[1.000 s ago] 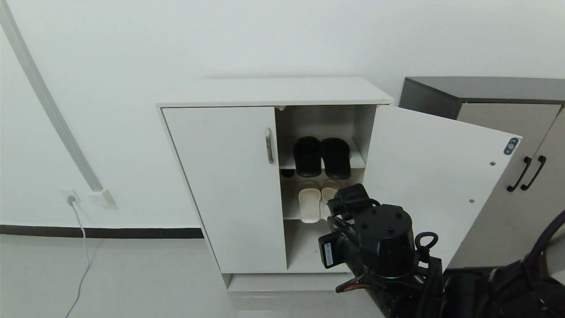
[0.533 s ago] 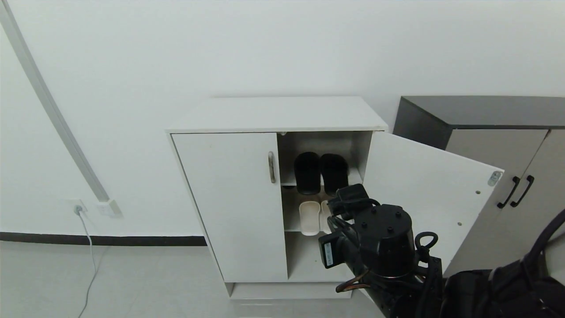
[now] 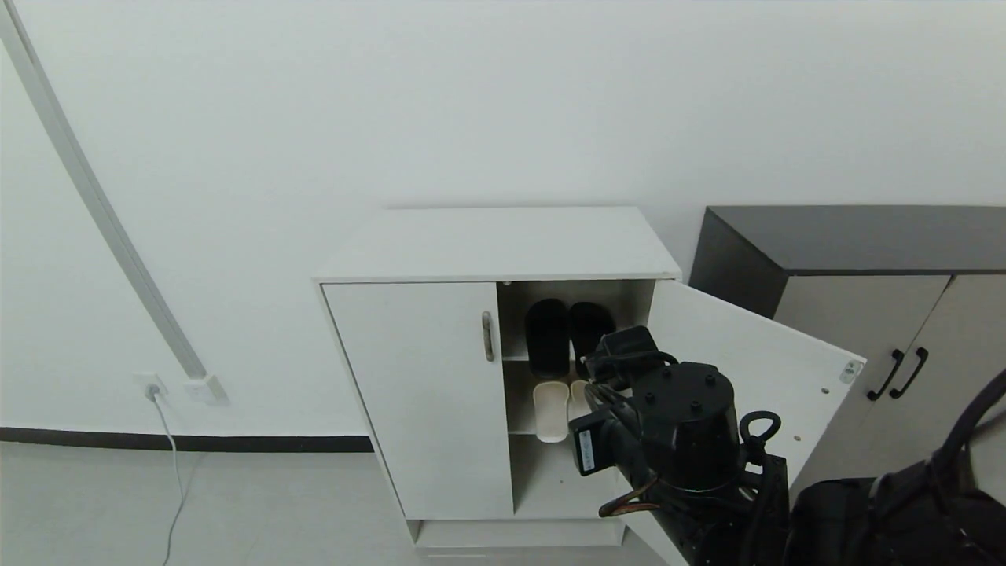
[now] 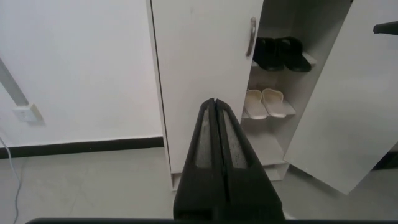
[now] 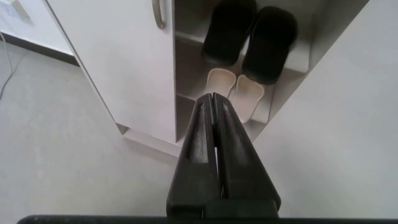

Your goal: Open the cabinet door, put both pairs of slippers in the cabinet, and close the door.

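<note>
The white two-door cabinet (image 3: 495, 244) has its right door (image 3: 747, 354) swung open. Inside, the black slide slippers (image 3: 566, 334) sit one level above the cream slippers (image 3: 550, 409). The left hand (image 4: 214, 102) and right hand (image 5: 213, 98) face it, fingers pressed together, empty.

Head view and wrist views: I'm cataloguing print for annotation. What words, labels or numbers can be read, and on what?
No text is readable.
The white label on the right arm's wrist: print too small to read.
The white cabinet, black slippers, cream slippers: no print visible.

The head view looks down from farther back at the cabinet (image 3: 495, 244); both wrist views face its open side closer.
</note>
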